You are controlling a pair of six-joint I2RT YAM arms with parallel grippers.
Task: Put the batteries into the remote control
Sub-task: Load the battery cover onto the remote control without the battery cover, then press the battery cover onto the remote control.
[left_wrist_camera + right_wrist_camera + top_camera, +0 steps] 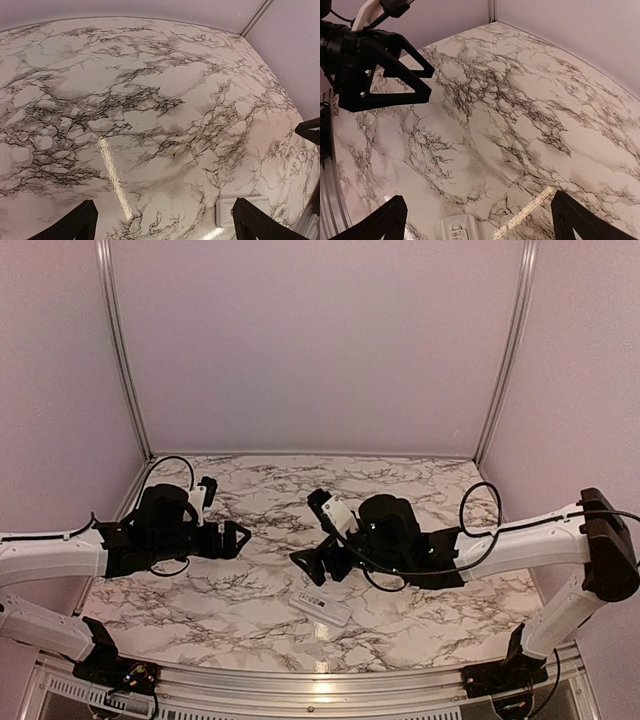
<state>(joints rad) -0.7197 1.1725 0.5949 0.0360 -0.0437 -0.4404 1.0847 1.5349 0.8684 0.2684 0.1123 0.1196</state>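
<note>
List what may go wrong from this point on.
1. The left hand and right hand hang open, tips facing each other. If both reach for the remote control together, they may collide.
2. No batteries show in any view, so loading may stall.
3. The remote control lies loose on the smooth table; a nudge could slide it away.
</note>
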